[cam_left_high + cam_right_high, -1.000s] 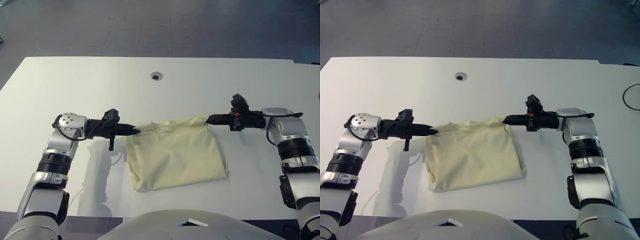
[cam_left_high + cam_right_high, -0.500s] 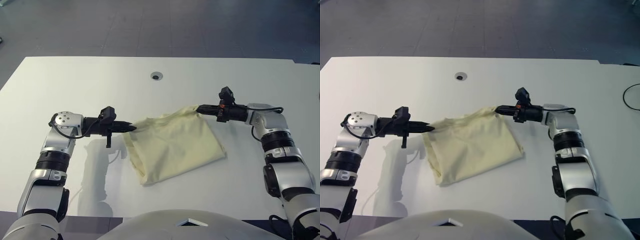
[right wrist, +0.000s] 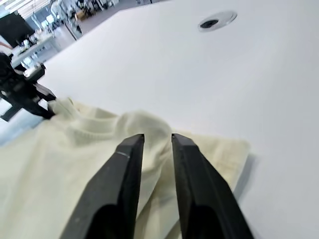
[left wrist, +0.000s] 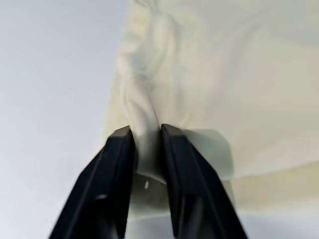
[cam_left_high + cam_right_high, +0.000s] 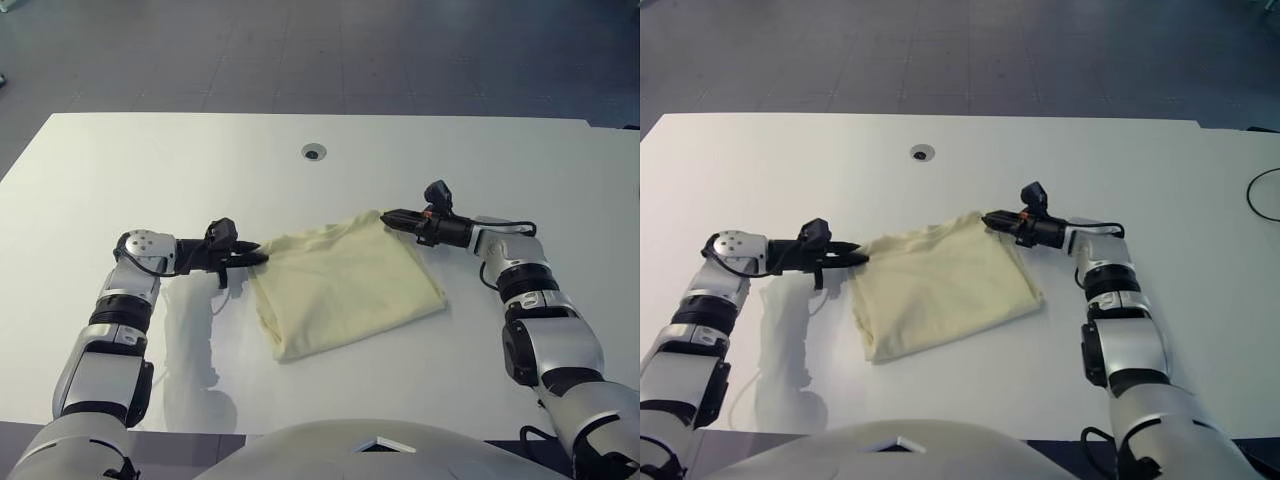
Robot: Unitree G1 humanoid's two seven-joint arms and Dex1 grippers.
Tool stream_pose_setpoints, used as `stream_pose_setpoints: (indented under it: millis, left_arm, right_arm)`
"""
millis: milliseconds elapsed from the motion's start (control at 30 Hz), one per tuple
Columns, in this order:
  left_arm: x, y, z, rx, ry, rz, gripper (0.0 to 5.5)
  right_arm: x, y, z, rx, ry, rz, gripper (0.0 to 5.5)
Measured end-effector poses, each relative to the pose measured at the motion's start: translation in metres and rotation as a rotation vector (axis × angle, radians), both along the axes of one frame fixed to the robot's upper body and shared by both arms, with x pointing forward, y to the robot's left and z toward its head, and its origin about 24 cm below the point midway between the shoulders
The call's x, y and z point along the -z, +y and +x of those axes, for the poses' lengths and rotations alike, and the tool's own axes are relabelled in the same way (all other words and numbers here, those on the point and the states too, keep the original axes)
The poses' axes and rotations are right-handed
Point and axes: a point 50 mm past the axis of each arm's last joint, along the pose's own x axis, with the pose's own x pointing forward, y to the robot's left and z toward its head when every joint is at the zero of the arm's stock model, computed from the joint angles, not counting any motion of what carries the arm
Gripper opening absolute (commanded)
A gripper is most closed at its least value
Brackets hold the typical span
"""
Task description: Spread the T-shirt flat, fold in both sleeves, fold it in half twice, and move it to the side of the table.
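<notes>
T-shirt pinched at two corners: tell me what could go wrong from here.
The left end effector grips only a thin bunched ridge of the T-shirt, which may slip out under tension. The right end effector holds a small hump at the other far corner, so uneven pulling could skew the cloth. Wrinkles beside the left grip might get folded in.

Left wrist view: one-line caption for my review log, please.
Left gripper pinching a bunched edge of the pale yellow T-shirt lying on the white table.
</notes>
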Motion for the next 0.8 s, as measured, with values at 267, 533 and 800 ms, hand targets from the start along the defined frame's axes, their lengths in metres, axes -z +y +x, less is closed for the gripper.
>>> stream_pose_setpoints:
  millis: [267,533,800]
  left_arm:
    - [-0.021,0.017,0.014,-0.211,-0.107,-0.132,2.77]
    - [-0.054,0.016,0.017,-0.225,-0.281,-0.203,4.08]
    - [-0.059,-0.049,-0.032,0.062,-0.243,-0.309,2.99]
  right_arm:
    - [-0.022,-0.011,0.013,0.206,-0.016,0.113,2.73]
    - [-0.044,-0.001,0.001,0.119,-0.189,0.086,2.46]
    - [-0.017,0.026,-0.029,-0.028,-0.119,0.008,1.09]
